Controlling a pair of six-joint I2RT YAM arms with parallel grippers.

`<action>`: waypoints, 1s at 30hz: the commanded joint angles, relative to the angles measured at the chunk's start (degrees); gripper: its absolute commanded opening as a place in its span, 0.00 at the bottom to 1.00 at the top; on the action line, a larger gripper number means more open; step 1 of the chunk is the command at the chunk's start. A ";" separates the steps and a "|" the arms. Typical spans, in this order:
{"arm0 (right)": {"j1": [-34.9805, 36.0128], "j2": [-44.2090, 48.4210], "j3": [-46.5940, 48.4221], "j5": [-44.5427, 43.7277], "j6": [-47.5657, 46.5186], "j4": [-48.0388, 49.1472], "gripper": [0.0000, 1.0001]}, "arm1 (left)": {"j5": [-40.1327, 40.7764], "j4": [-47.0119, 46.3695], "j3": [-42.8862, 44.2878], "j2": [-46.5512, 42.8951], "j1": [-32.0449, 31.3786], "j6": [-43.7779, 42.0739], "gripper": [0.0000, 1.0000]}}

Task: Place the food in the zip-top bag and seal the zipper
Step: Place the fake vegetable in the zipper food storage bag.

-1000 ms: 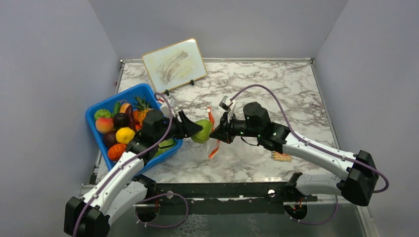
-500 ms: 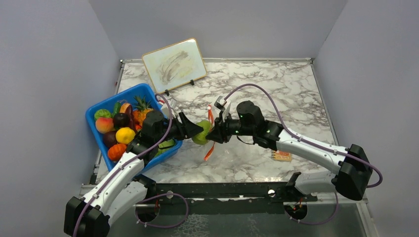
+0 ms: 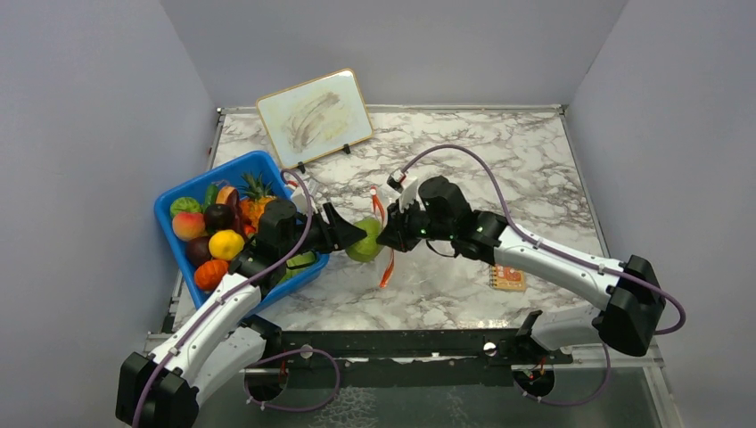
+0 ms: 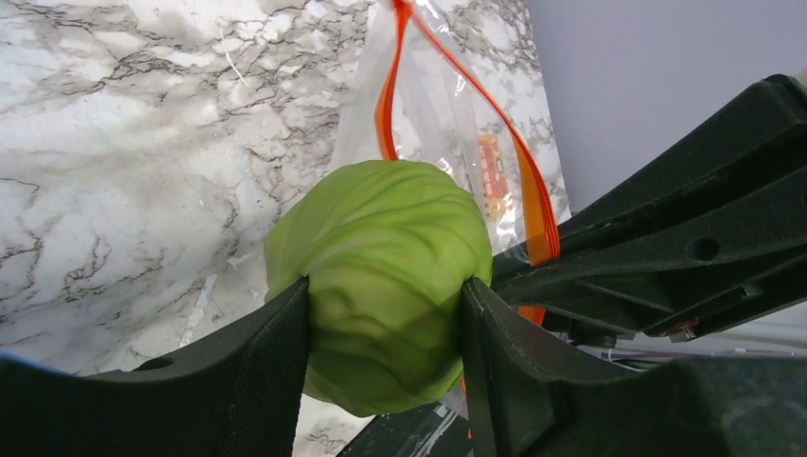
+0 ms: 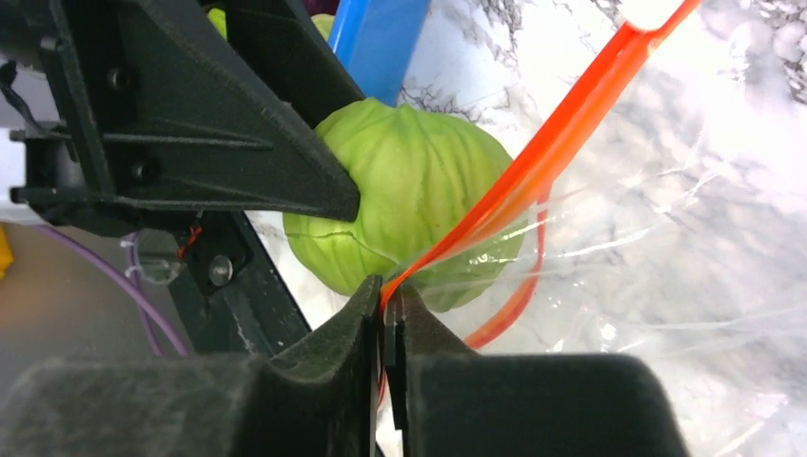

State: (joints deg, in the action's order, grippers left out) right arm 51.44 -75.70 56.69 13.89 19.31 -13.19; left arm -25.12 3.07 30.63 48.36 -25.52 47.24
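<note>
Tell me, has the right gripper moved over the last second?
Yes. The right gripper has shifted left and slightly farther back, away from the small orange card.

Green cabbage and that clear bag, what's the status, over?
Left gripper clamped on green cabbage. Right gripper pinching zipper, holding zip-top bag open. Cabbage at the mouth, not clearly inside. No obstruction seen.

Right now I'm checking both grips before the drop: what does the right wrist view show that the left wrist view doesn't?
Only the right wrist: the right gripper pinched shut on the zipper, and a blue tub edge. Only the left wrist: the left gripper clamped on both sides of the green food. Both: the green food, the zipper, the clear zip-top bag, the marble table.
</note>
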 commanded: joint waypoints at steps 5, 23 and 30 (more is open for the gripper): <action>0.06 -2.94 3.67 -4.97 2.88 -3.61 0.12 | -1.66 -3.42 -0.55 -0.96 -0.02 1.27 0.00; 0.06 -1.62 6.68 -7.35 4.66 -7.00 0.32 | -1.16 -3.48 -1.06 -1.94 -0.03 1.44 0.00; 0.06 -2.26 8.79 -9.10 4.37 -11.80 0.41 | -1.10 -3.76 -1.19 -1.62 -0.03 1.43 0.00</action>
State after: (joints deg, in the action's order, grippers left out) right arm 51.42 -77.89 62.74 7.68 23.79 -21.28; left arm -24.93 2.07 29.82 47.55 -25.47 48.12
